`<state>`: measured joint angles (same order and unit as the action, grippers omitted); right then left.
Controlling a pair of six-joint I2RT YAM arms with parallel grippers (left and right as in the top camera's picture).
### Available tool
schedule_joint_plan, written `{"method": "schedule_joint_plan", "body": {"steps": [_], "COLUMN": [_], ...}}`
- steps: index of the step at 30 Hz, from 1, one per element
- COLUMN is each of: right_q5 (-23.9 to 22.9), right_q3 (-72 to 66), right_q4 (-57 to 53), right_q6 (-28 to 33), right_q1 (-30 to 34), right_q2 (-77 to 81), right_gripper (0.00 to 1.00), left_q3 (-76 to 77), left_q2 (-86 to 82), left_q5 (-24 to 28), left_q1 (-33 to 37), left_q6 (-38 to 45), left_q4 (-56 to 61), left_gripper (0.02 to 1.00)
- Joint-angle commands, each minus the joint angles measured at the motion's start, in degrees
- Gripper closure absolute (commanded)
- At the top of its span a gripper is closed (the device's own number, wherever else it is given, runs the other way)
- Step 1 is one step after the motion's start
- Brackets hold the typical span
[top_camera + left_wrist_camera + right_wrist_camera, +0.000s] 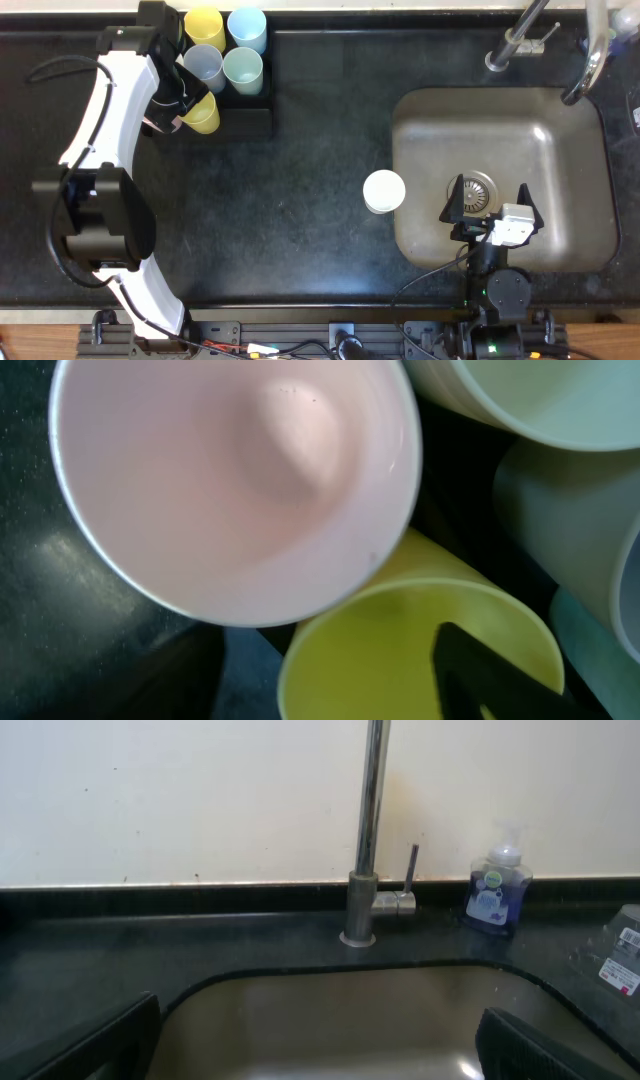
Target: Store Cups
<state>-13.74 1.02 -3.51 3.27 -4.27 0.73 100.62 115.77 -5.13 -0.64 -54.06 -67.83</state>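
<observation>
A black tray (pixel 255 112) at the counter's back left holds several cups: yellow (pixel 204 25), light blue (pixel 247 27), blue-grey (pixel 203 65) and mint (pixel 242 70). My left gripper (pixel 180 103) is at the tray's front left, partly open at another yellow cup (pixel 203 115). In the left wrist view one dark finger (pixel 490 675) sits inside that yellow cup (pixel 400 650), right beside a pink cup (pixel 235 480). A white cup (pixel 384 191) stands alone on the counter by the sink's left edge. My right gripper (pixel 492 203) hangs open over the sink basin (pixel 560 140), holding nothing.
The faucet (pixel 368 830) rises behind the sink, with a soap bottle (pixel 495 890) to its right. Dark countertop (pixel 300 200) stretches between the tray and the sink.
</observation>
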Motion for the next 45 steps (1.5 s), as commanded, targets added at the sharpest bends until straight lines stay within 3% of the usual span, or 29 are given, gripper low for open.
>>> {"method": "schedule_joint_plan", "body": {"steps": [1, 2, 10, 19, 24, 27, 29, 32, 38, 41, 45], "right_q5": [0.2, 0.2, 0.2, 0.2, 0.2, 0.2, 0.2, 0.2, 0.2, 0.2, 0.2], "right_q3": [-0.8, -0.8, -0.8, -0.8, -0.8, -0.8, -0.8, -0.8, -0.8, -0.8, -0.8], "right_q4": [0.4, 0.4, 0.4, 0.4, 0.4, 0.4, 0.4, 0.4, 0.4, 0.4, 0.4], "right_q6": [0.2, 0.2, 0.2, 0.2, 0.2, 0.2, 0.2, 0.2, 0.2, 0.2, 0.2], "right_q1": [-0.3, -0.3, -0.3, -0.3, -0.3, -0.3, -0.3, -0.3, -0.3, -0.3, -0.3], "right_q2": [-0.5, -0.5, -0.5, -0.5, -0.5, -0.5, -0.5, -0.5, -0.5, -0.5, -0.5], "right_gripper": [0.003, 0.005, 0.003, 0.003, 0.005, 0.003, 0.007, 0.003, 0.003, 0.003, 0.003], "left_q3": [0.6, 0.6, 0.6, 0.1, -14.1, -34.2, -47.9, -62.8, -87.5, -93.2, -96.7], "left_q2": [0.2, -0.4, -12.0, -34.7, -52.7, -68.3, -78.2, -87.5, -99.1, -102.6, -108.2], "left_q5": [0.2, 0.2, -0.1, -0.1, -0.1, 0.8, 4.9, 7.5, 8.1, 8.0, 7.4], "left_q1": [0.2, 0.1, -1.0, -1.1, -1.1, -1.1, -1.1, -1.0, -1.0, -1.0, -0.9], "left_q6": [0.0, 0.0, 2.9, 20.3, 29.2, 40.6, 49.3, 52.6, 52.6, 53.9, 54.1], "left_q4": [-0.3, -0.4, -1.6, -10.5, -9.8, 1.4, 15.1, 35.2, 79.4, 87.1, 82.2], "left_gripper": [0.062, 0.018, 0.018, 0.018, 0.018, 0.018, 0.018, 0.018, 0.02, 0.018, 0.02]}}
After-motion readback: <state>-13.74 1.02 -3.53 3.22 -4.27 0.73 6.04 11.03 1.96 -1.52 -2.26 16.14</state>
